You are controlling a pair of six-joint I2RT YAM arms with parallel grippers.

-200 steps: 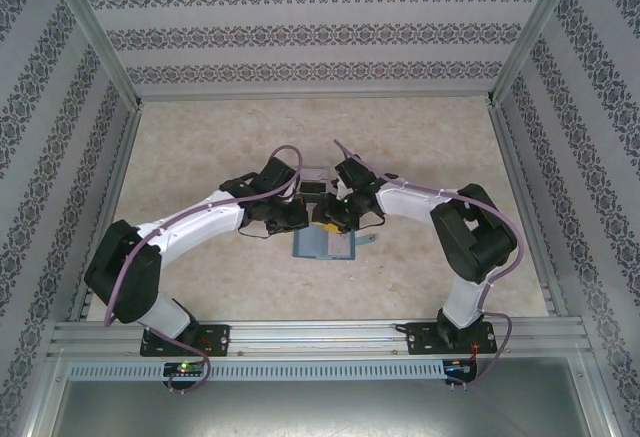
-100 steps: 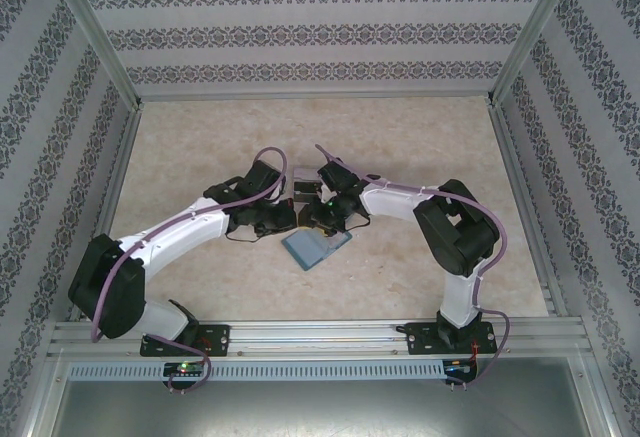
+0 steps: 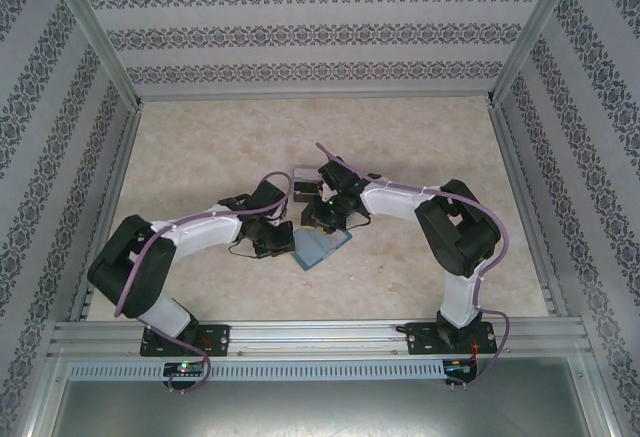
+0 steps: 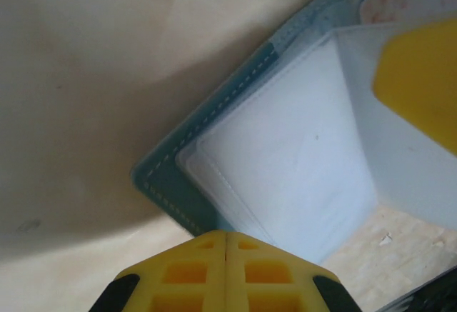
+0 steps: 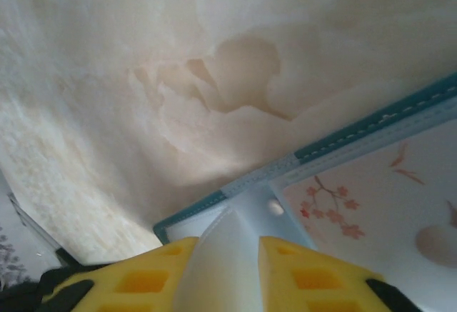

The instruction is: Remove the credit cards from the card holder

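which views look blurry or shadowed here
Left wrist: sharp on the card holder, with a soft shadow on the table beside it; right wrist: the right gripper is close and blurred, the table pale and hazy; top external: even light, sharp.

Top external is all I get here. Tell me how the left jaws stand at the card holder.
Observer: Left wrist view: the left gripper has its jaws shut, tips at a teal corner of the card holder.
Operator: Now give me the right arm.
Observer: Right wrist view: a pale leaf of the holder fills the gap between the jaws of the right gripper.
Operator: Describe the pocket beside it.
Observer: It holds an insert printed with small pink blossoms.
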